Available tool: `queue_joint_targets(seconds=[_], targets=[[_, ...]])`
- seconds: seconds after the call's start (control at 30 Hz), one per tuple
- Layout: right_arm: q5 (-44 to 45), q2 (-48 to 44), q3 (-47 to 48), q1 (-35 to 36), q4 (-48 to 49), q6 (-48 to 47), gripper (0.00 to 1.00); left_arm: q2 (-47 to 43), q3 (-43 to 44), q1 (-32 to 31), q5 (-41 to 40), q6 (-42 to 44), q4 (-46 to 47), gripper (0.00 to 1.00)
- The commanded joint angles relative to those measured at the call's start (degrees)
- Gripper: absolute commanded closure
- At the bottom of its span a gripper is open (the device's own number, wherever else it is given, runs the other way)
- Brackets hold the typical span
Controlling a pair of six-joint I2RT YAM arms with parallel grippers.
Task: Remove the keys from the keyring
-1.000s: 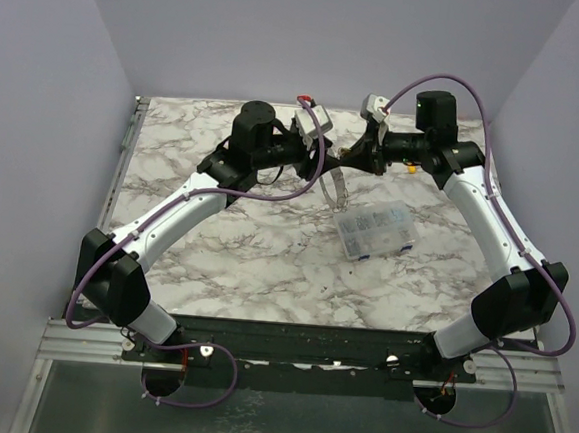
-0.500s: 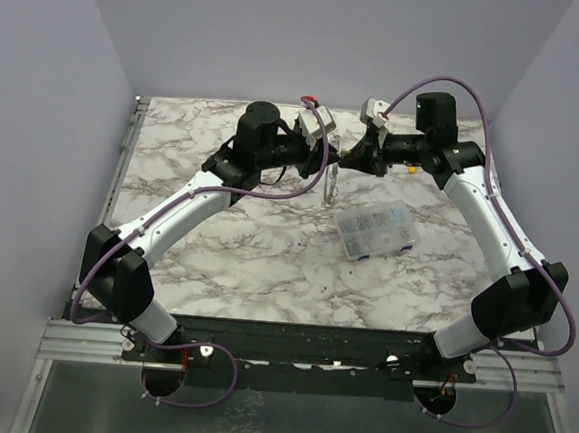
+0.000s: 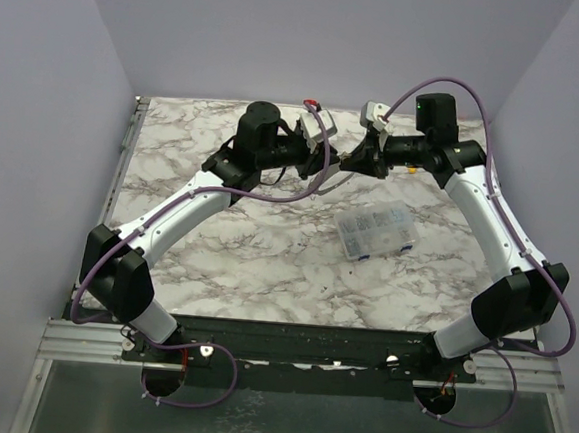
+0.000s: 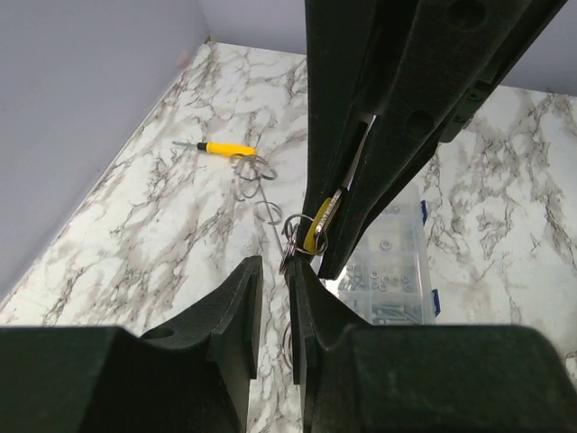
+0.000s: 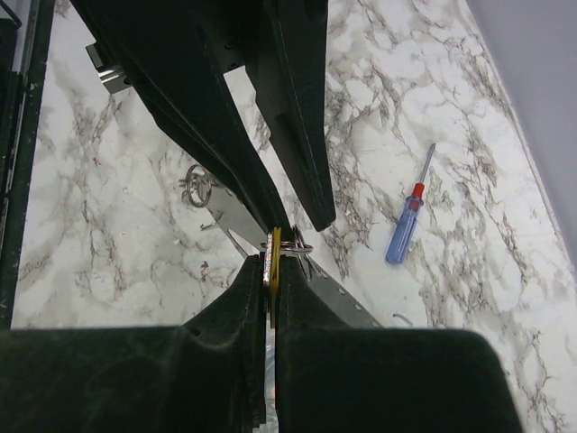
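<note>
My two grippers meet tip to tip above the far middle of the table. My right gripper (image 5: 273,263) (image 3: 354,162) is shut on a yellow-tan key (image 5: 275,248) with a silvery key against it. Small wire rings (image 5: 303,245) join the keys to the keyring, a wide flat grey band (image 5: 347,302) that runs slanting beneath. My left gripper (image 4: 270,266) (image 3: 328,160) stands narrowly open. Its right fingertip (image 4: 302,275) touches the small rings (image 4: 293,236), and the key (image 4: 323,225) shows just beyond it. The gap between its jaws shows marble and wire rings.
A clear plastic compartment box (image 3: 374,229) (image 4: 397,271) sits right of centre. A blue-and-red screwdriver (image 5: 406,221) and a yellow screwdriver (image 4: 221,147) lie on the marble. Wire rings (image 4: 254,171) (image 5: 194,185) hang from the end of the grey band. Lilac walls close in the table.
The grey band hung straight down under the meeting grippers before. Now it slants down to the left in the top view. The left wrist has shifted slightly right.
</note>
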Motion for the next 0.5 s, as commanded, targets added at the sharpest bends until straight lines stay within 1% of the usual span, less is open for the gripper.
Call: queue_joint_targets(seconds=[0.0, 0.07, 0.17, 0.27, 0.33, 0.37, 0.4, 0.47], targets=[[-3.4, -0.8, 2.7, 0.2, -2.5, -2.7, 0.99, 0.8, 2.0, -0.1, 3.5, 4.1, -3.0, 0.76], [-3.6, -0.6, 3.1, 0.3, -3.5, -3.6, 0.99, 1.3, 3.0, -0.1, 5.2, 5.1, -4.2, 0.74], [-3.6, -0.3, 3.9, 0.5, -4.7, -4.6, 0.99, 1.8, 3.4, -0.4, 4.9, 5.5, -4.8, 0.73], [-3.8, -0.2, 4.0, 0.6, -5.3, -5.1, 1.00, 2.2, 4.0, -0.5, 3.2, 5.5, -5.0, 0.74], [-4.1, -0.2, 4.1, 0.6, -5.7, -5.4, 0.99, 2.5, 4.5, -0.5, 2.6, 5.1, -5.3, 0.77], [-4.2, -0.1, 4.2, 0.6, -5.8, -5.5, 0.99, 2.6, 4.8, -0.5, 2.5, 5.0, -5.3, 0.79], [-4.3, -0.1, 4.2, 0.5, -5.8, -5.5, 0.99, 2.7, 4.9, -0.5, 2.6, 5.0, -5.4, 0.84], [-4.0, 0.0, 4.4, 0.6, -5.8, -5.2, 0.99, 2.5, 4.9, -0.5, 3.0, 5.0, -5.5, 1.00]])
